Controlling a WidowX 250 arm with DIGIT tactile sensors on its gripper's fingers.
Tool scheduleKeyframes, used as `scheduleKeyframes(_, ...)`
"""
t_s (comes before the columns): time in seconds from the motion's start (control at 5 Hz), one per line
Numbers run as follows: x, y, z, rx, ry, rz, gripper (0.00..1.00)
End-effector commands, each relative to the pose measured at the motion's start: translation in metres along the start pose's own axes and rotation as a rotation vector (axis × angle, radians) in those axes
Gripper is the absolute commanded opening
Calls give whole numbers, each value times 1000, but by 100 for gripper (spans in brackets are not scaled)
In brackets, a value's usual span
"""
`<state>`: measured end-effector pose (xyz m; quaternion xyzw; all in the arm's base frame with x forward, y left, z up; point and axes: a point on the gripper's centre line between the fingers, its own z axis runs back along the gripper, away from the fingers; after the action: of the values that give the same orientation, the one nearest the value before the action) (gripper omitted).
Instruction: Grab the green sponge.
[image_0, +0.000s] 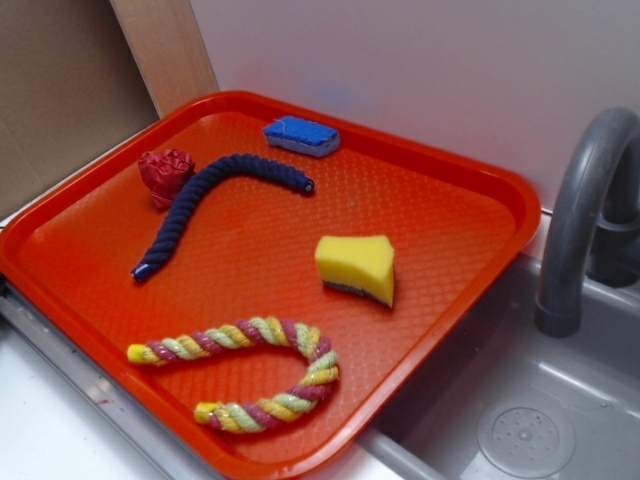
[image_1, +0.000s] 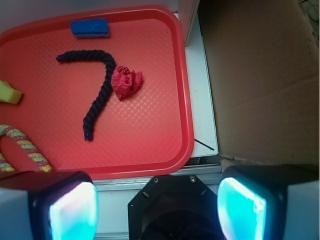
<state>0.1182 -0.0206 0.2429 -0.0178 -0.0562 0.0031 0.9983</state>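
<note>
The green sponge (image_0: 357, 267) is a yellow foam wedge with a thin dark layer on its underside. It lies on the red tray (image_0: 460, 215), right of the middle. In the wrist view only its yellow tip (image_1: 9, 93) shows at the left edge. My gripper (image_1: 157, 210) is open and empty, with its two glowing pads (image_1: 75, 212) wide apart. It hangs high above the counter edge beside the tray, far from the sponge. The gripper does not show in the exterior view.
On the tray lie a blue sponge (image_0: 301, 135), a dark blue rope (image_0: 215, 200), a crumpled red lump (image_0: 165, 175) and a striped rope (image_0: 255, 375). A grey sink with faucet (image_0: 580, 220) is at the right. Cardboard (image_1: 260, 75) stands beside the tray.
</note>
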Motion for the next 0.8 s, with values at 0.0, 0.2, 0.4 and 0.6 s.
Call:
scheduleKeyframes(0.0,0,0,0,0,0,0,100)
scheduleKeyframes(0.2,28,-33,-3,30,-117,-255,100)
scheduleKeyframes(0.4,46,-58,-5,69,-177,-513,100)
scheduleKeyframes(0.6,55,-99,-20,56,-217,-764,100)
